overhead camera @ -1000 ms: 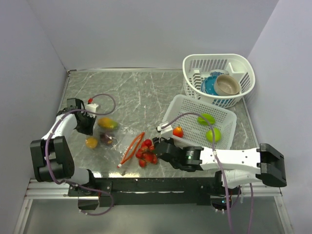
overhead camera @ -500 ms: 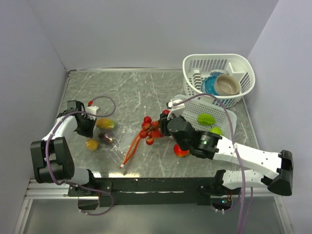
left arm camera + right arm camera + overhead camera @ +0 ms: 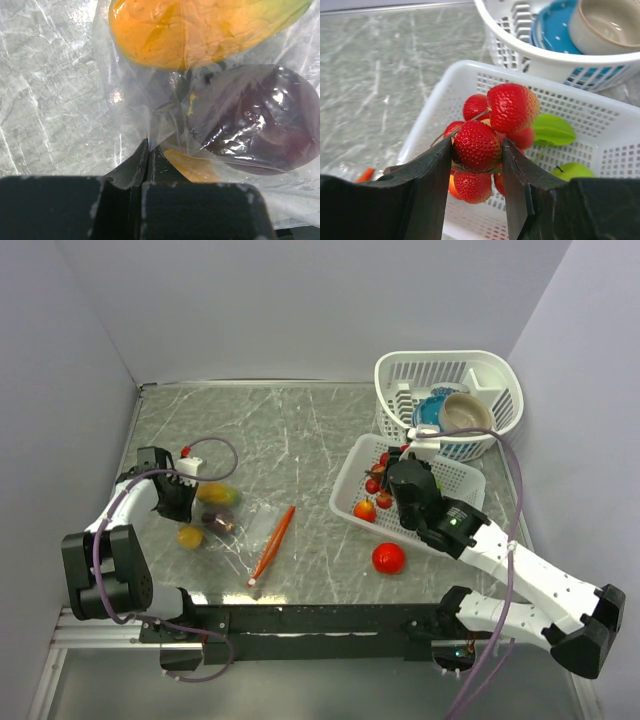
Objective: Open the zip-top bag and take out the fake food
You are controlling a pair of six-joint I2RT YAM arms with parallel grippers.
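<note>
Grey marble table (image 3: 300, 430) | zip-top bag (image 3: 145, 107) at 9 o'clock, left gripper (image 3: 149, 155) pinched tight on its plastic; right gripper (image 3: 477, 150) clamps strawberry bunch (image 3: 512, 107) over white tray (image 3: 455, 475) at 3 o'clock

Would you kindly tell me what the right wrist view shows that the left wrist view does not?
Only the right wrist view shows the right gripper shut on a strawberry bunch over the white tray, green fruit pieces in that tray, and a basket holding a blue bowl and a beige bowl. Only the left wrist view shows the left gripper pinching the zip-top bag, with an orange fruit and a dark purple fruit inside. Both show the grey marbled table.
</note>
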